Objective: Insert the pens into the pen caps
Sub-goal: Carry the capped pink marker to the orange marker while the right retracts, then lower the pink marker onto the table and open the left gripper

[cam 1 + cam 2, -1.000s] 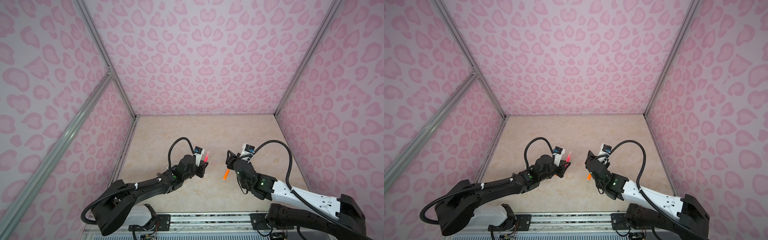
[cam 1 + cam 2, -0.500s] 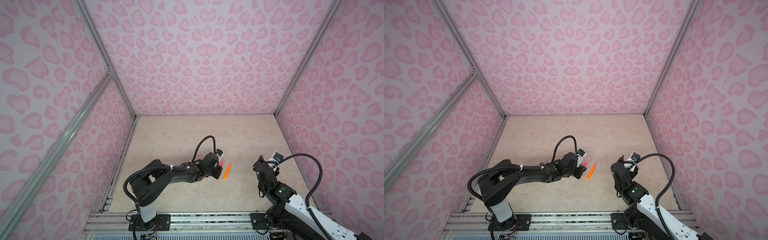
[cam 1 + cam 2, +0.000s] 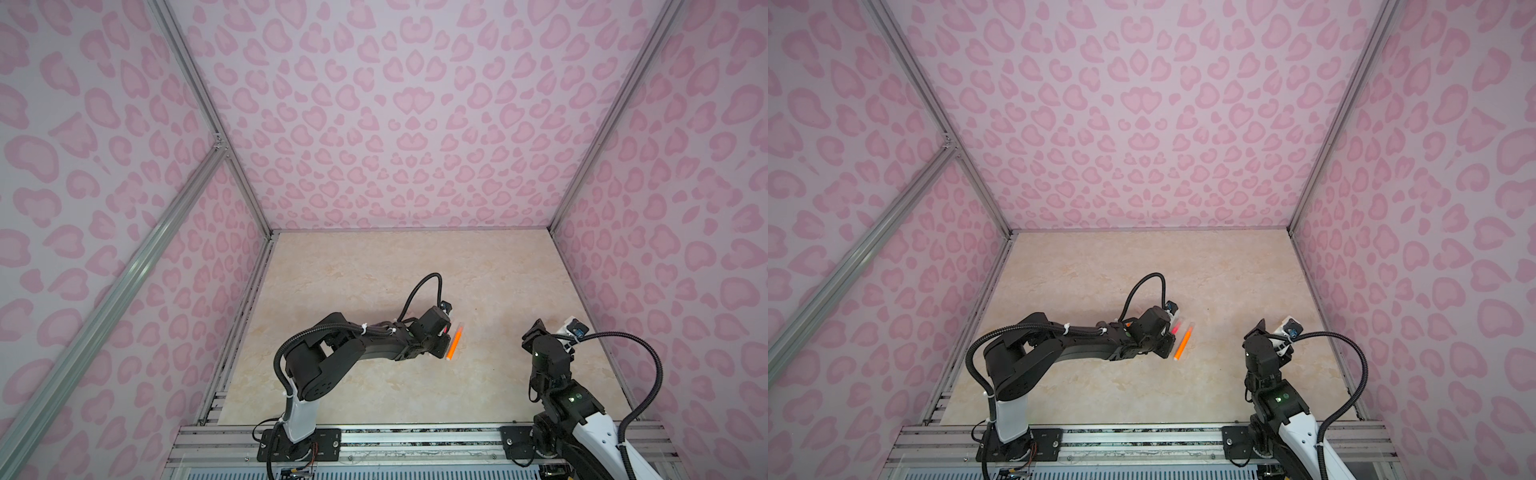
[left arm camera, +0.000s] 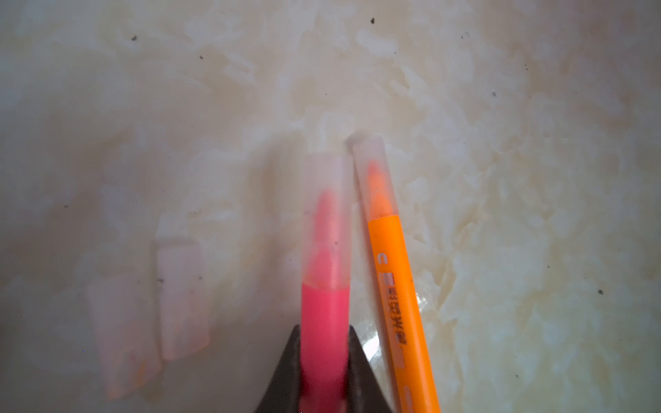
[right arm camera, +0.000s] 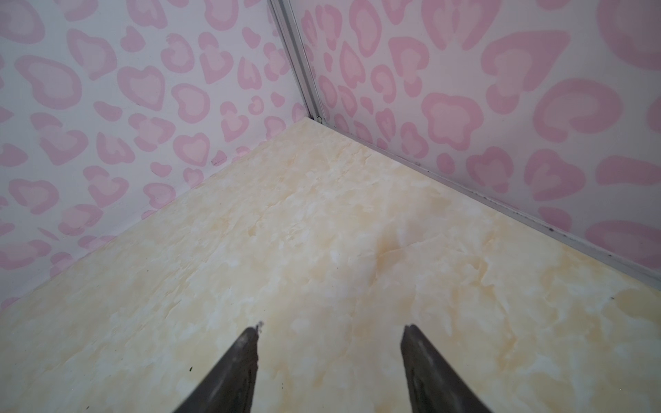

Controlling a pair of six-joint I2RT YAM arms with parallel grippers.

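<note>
The left gripper (image 4: 323,332) is squeezed tight on the pink pen (image 4: 323,304), which wears its clear cap (image 4: 327,200). It lies almost side by side with the orange pen (image 4: 395,286), just beside it. The right gripper (image 5: 332,327), jaws apart and empty, is far from the orange pen.

Black jointed arms (image 3: 374,353), white base links (image 3: 297,415), black corrugated cables (image 3: 433,274)

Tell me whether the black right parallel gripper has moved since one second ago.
Yes. The right gripper withdrew from the orange capped pen toward the pink-patterned right wall.
</note>
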